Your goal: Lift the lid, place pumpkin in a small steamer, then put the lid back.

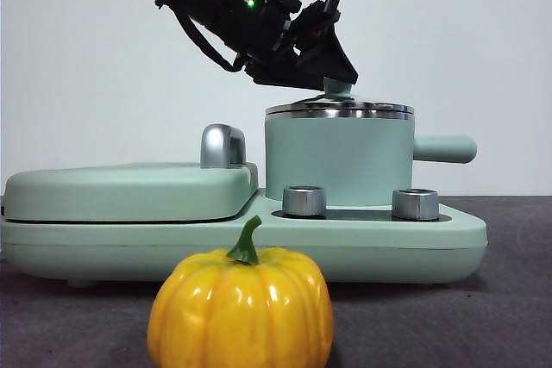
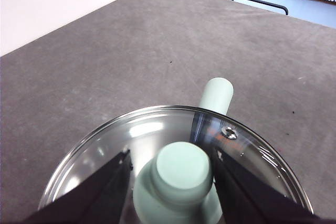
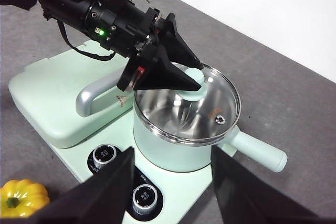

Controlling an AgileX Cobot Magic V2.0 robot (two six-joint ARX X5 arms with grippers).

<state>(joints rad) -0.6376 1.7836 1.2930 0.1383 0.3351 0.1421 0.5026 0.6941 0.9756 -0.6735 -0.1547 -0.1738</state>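
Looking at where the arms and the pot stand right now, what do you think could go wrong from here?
1. The left gripper straddles the lid's small rounded knob; whether the jaws press it is unclear, so a shallow hold might slip as it rises.
2. The lid is glass with a steel rim; dropped, it could strike the small steamer.
3. The pumpkin looks narrower than the steamer's mouth, but it may still catch on the rim.

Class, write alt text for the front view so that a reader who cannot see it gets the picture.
The left tool reaches down from the upper left to the knob of the lid, which sits on the small steamer on a wide mint-green base appliance. The pumpkin stands on the grey table, nearest the camera.
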